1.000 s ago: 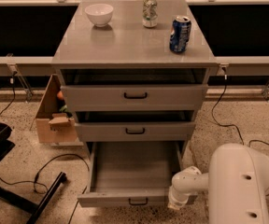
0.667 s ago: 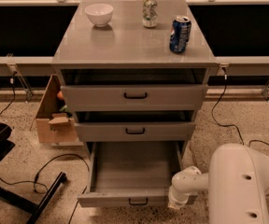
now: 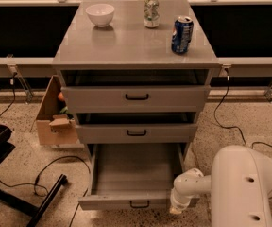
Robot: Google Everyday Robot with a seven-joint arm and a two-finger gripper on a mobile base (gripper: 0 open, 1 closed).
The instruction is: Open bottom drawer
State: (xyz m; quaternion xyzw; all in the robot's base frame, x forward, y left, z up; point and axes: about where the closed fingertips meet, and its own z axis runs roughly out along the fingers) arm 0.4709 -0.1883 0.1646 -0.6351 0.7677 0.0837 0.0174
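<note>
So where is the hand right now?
The hand is at the lower right of the camera view, beside the right front corner of the open bottom drawer.

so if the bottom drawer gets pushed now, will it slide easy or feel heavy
Probably slides easily: the bottom drawer is pulled well out and looks empty, so likely light. It should stay stiff, being a rigid flat-fronted box. An off-centre push might skew it: the jaws sit low by its right front corner, away from the handle.
</note>
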